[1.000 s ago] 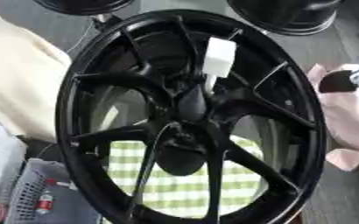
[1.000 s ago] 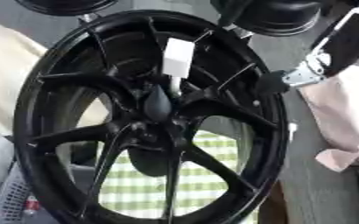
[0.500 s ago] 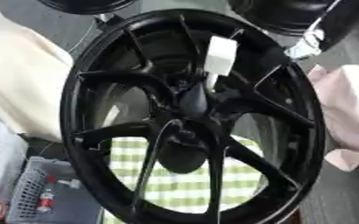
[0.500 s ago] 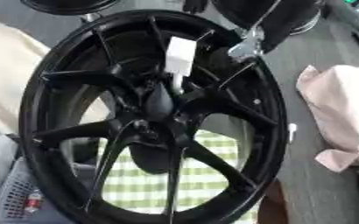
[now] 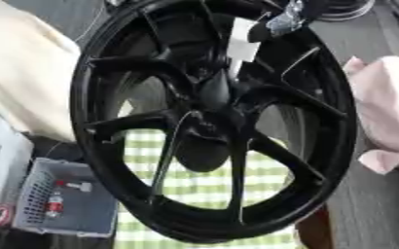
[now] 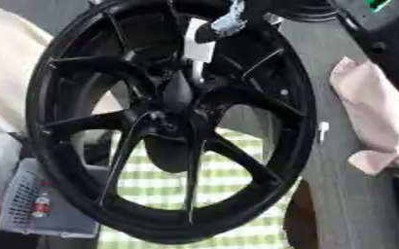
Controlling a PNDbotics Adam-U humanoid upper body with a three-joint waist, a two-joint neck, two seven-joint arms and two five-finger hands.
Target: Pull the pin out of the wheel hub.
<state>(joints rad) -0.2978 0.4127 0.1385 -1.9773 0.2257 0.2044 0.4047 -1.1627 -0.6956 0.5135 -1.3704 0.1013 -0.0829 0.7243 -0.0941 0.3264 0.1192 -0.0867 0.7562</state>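
We see a large black wheel [image 5: 211, 121] lying flat, filling most of the frame. A white pin [image 5: 241, 41] with a tag-like head sticks out just above the hub [image 5: 213, 92], in the upper middle. Our right hand [image 5: 281, 20] reaches in from the upper right, dark with a silver part, its fingers [image 6: 228, 22] touching or just beside the pin's top; we cannot tell whether they are gripping it. Behind the spokes lies a green checked cloth [image 5: 203, 185]. A pink cloth [image 5: 386, 112] sits at right, a grey basket [image 5: 63, 199] at lower left.
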